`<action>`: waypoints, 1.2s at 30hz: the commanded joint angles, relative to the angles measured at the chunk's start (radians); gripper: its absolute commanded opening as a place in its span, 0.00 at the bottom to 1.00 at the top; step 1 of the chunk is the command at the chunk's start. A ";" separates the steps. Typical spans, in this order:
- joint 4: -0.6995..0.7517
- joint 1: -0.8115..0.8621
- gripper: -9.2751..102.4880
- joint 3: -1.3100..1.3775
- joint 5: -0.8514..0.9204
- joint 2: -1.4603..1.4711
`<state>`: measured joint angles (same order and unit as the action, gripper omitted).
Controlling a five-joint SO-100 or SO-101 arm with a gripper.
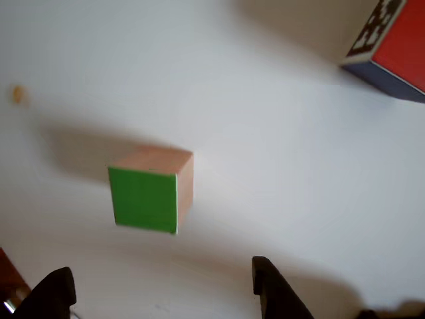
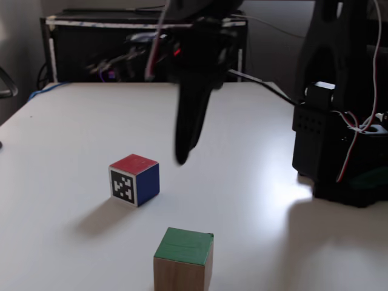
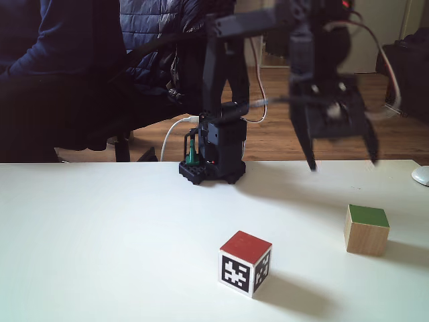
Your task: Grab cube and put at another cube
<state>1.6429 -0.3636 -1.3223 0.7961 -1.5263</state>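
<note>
The light wooden cube with a bright green face (image 1: 151, 196) sits alone on the white bench (image 1: 285, 133), well apart from the wooden cube with red, dark blue and black-and-white marker faces (image 3: 245, 262). The gripper (image 3: 340, 163) hangs above the green cube, jaws spread wide and empty. The block looks light, rigid and smooth-sided, so it should take a firm pinch; the best hold is likely across two opposite flat side faces, squarely, not corner to corner

Two wooden cubes: one green-faced cube (image 3: 366, 230), one red-faced cube (image 3: 245, 263).
</note>
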 commanded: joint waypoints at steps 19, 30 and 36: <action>0.091 -0.198 0.47 0.387 -0.178 0.422; 0.112 -0.158 0.46 0.400 -0.155 0.459; 0.104 -0.150 0.46 0.416 -0.153 0.474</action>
<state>1.7503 -0.5123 -0.9557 0.6351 -1.0462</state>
